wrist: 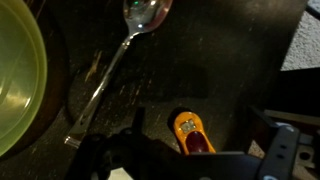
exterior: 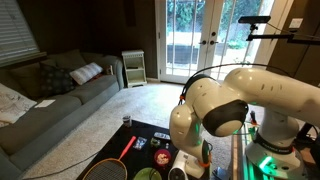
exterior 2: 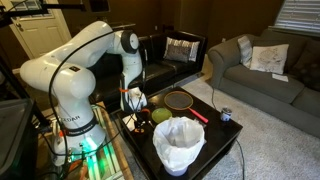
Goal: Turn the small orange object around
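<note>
In the wrist view the small orange object lies on the dark tabletop. It is oval with a dark red end toward the camera. My gripper is low over it and open, with one dark finger on each side and not touching it. In an exterior view the gripper points down at the near-left part of the low table, and a bit of orange shows at its tips.
A metal spoon lies just beyond the orange object, and a green disc is at the left. A white bucket, a red-handled racket, the green disc and a small can share the black table. Sofas stand around it.
</note>
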You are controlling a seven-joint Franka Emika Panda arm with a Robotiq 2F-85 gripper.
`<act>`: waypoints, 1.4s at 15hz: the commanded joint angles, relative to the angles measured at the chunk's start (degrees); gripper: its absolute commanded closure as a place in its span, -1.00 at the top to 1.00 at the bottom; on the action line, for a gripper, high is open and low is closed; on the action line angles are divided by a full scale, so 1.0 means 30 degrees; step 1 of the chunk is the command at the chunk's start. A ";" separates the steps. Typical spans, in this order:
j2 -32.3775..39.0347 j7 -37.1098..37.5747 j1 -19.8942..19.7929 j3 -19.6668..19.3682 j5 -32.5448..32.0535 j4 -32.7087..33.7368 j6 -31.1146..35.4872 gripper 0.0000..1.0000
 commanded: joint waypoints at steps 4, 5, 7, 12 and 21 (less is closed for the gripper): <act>-0.4222 0.0725 -0.6470 0.4837 0.0824 -0.3993 -0.4709 1.00; -0.4484 0.0613 -0.7528 0.5607 0.1248 -0.4229 -0.5117 1.00; -0.4845 0.0619 -0.9405 0.6933 0.2271 -0.4570 -0.5521 1.00; -0.5188 0.1287 -1.2132 0.9253 0.6228 -0.5054 -0.5270 1.00; -0.5285 0.6002 -1.0550 0.9847 1.3195 -0.5553 -0.3094 1.00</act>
